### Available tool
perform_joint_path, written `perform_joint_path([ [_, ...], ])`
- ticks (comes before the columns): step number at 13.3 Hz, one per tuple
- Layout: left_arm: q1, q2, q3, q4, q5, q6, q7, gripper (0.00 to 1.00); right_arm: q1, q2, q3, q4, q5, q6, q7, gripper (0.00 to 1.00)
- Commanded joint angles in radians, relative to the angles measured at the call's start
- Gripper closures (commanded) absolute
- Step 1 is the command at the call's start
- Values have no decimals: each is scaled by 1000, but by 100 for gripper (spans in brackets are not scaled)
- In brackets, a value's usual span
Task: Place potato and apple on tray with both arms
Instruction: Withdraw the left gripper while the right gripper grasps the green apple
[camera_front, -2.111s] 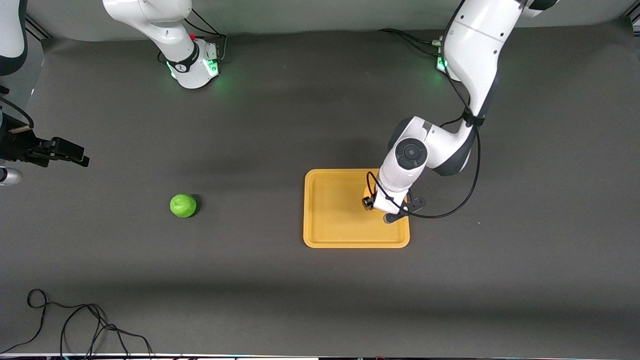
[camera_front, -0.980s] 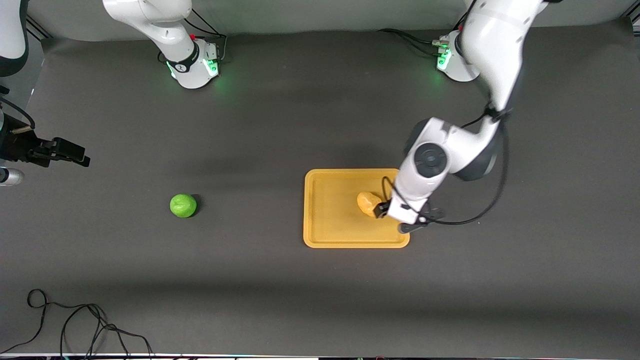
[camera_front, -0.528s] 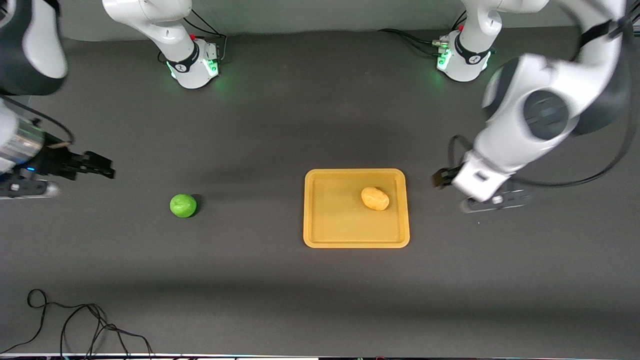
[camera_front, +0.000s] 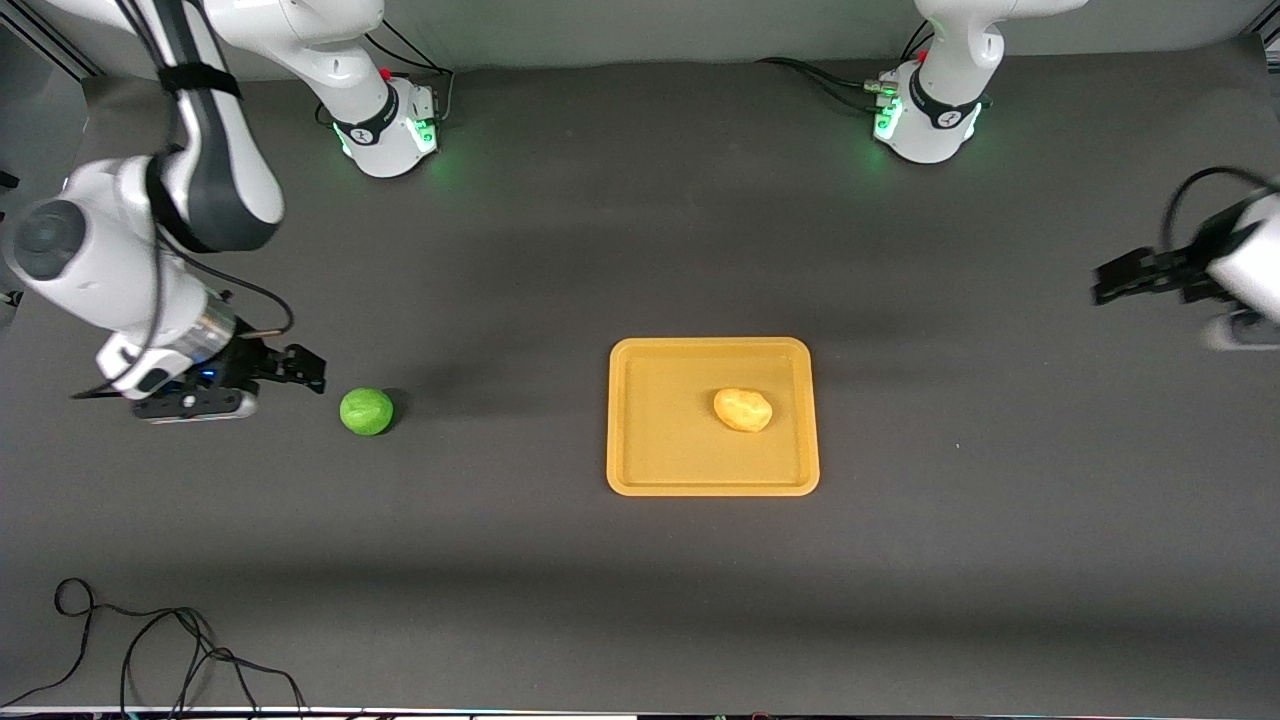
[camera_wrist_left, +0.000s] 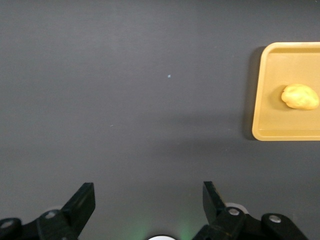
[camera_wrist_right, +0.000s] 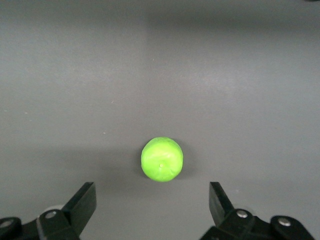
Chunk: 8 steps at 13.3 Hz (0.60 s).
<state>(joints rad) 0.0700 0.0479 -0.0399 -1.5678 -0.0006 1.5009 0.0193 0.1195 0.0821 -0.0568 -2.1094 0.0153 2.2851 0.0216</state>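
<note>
Two arms share one dark surface (camera_front: 560, 600); read the scene from the largest item down. You see the tray (camera_front: 640, 470) near the middle of that surface, flat and rectangular, its long axis running across the front camera's view. On it rests the potato (camera_front: 743, 409), a lumpy oval lying inside the rim in the half toward the left arm's end, so you may judge that half of the task complete. You find the apple (camera_front: 366, 411) on the bare surface, well apart from the tray, toward the right arm's end.

Your right gripper (camera_front: 300, 368) hangs near the apple, offset toward the right arm's end of the surface and slightly farther from the front camera, with a gap between them. Its fingers (camera_wrist_right: 82, 202) are spread wide and hold nothing. In the right wrist view the apple sits ahead of the gripper, roughly centred between the two fingers, so you would judge that a short advance and descent brings the fruit between them. Being round, the apple offers no preferred grasp axis.

Your left gripper (camera_front: 1120, 278) waits over bare surface at the left arm's end, well apart from the tray, fingers (camera_wrist_left: 82, 205) wide apart and empty. The right arm is plainly the nearer to the apple.
</note>
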Motion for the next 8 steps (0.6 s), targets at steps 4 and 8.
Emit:
perform_joint_path([
  [4,24,-37,-12,11,16,-74,19,6,11,76,-9,-113,12,238,14,0],
  [8,17,-49,-20,9,4,-82,1,6,11,191,-8,-113,12,319,12,0],
])
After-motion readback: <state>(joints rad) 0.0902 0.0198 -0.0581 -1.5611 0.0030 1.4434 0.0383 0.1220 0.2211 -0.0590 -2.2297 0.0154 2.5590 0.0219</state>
